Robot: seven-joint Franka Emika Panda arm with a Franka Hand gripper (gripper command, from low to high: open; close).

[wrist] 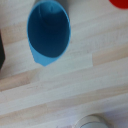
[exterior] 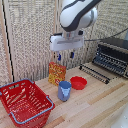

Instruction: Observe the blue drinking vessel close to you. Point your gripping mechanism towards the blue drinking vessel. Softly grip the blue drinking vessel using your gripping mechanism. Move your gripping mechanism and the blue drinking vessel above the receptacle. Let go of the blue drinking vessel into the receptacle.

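The blue drinking vessel (exterior: 64,91) stands upright on the wooden table, just beside a small red bowl. My gripper (exterior: 65,55) hangs well above it, white and blocky, its two dark-blue fingers pointing down with a gap between them and nothing held. The wrist view looks straight down into the cup's open mouth (wrist: 48,31); a dark fingertip shows at the left edge there. The receptacle, a red lattice basket (exterior: 26,103) with a blue-grey rim handle, sits at the exterior view's left, close to the table's front edge.
The red bowl (exterior: 78,83) lies next to the cup, and its edge shows in the wrist view (wrist: 120,3). A colourful snack box (exterior: 56,73) stands behind the cup. A toaster oven (exterior: 113,55) with its rack out occupies the exterior view's right.
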